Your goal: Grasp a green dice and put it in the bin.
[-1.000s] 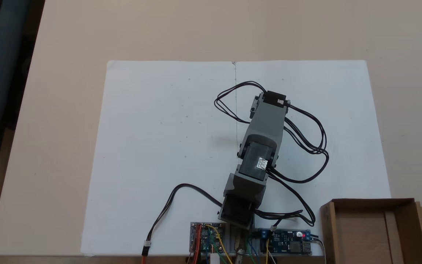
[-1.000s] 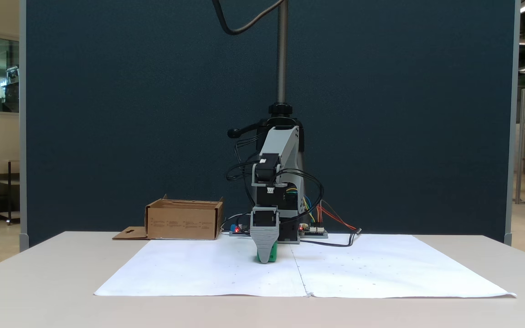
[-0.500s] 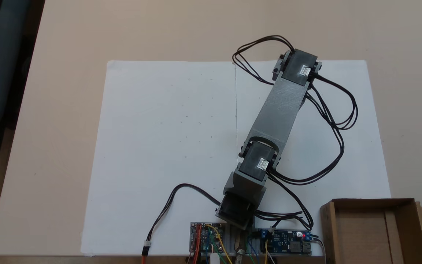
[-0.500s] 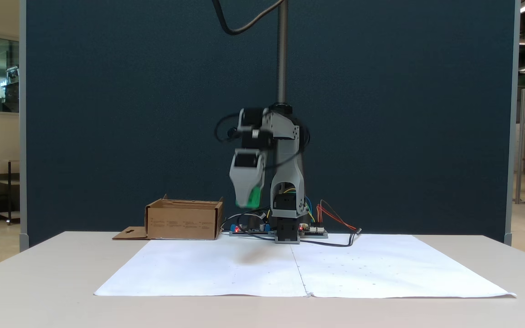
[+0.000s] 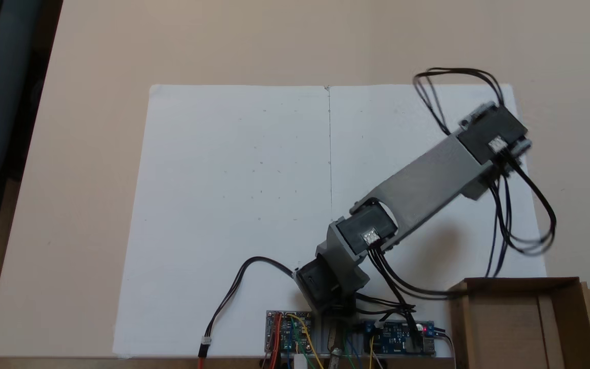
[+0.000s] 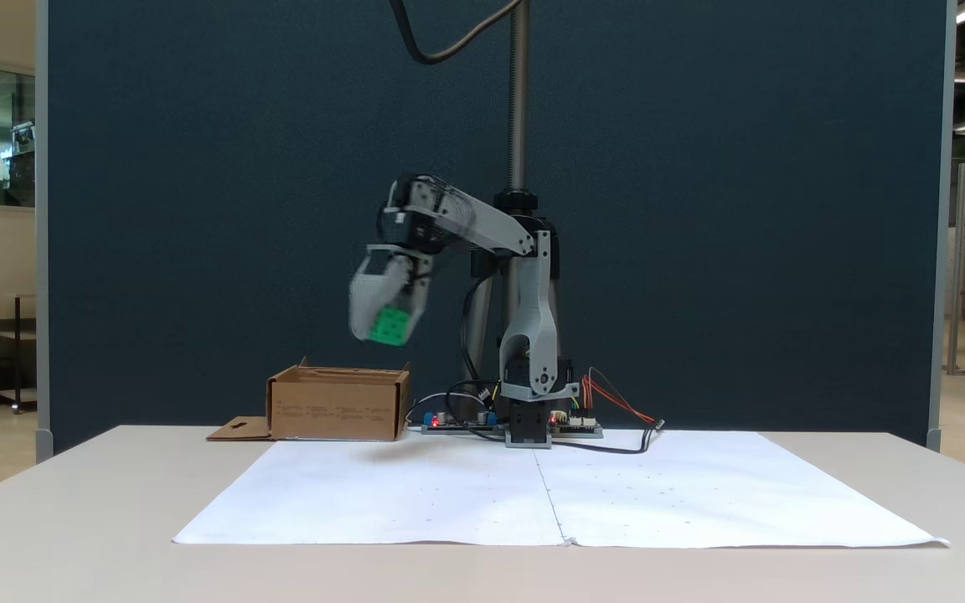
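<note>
In a fixed view from the front, the bin [image 6: 338, 405] stands at the left on the desk [image 6: 72, 511], beside the white paper sheet [image 6: 616, 494]. To its right and above it, my pincer [image 6: 385, 322] is in the air, blurred, pinching the green dice [image 6: 389, 326]. Further right stands my arm base [image 6: 528, 419]. In a fixed view from above, the bin [image 5: 561, 307] is at the lower right corner.

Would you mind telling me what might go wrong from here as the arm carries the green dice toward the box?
1. The green dice hangs high in the jaws, blurred with motion, not yet above the bin; a loose grip might let it fall onto the paper.
2. Released too early, it may hit the bin's near wall and bounce out.
3. The dangling cables might snag the bin's rim.
</note>
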Robot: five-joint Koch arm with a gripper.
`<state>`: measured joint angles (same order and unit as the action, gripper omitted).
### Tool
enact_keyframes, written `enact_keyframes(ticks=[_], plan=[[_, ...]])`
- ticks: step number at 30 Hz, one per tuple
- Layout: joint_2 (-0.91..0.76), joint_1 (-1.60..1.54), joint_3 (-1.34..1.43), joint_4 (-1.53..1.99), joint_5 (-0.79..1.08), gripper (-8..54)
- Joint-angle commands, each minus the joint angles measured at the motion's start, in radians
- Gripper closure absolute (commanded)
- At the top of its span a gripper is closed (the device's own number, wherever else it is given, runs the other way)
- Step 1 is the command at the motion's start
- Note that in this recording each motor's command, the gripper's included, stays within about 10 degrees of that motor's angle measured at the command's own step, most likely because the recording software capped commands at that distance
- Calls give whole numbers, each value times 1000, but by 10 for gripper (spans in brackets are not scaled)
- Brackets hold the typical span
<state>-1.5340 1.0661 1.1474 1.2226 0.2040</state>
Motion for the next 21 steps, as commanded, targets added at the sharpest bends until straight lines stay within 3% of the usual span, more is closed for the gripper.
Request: enact_keyframes(ticks=[1,13,20,21], plan=[[-44,138,-51,46,54,336],[77,680,-49,-123,307,336],[167,775,-49,-190,296,336],[170,775,-49,-189,170,336]])
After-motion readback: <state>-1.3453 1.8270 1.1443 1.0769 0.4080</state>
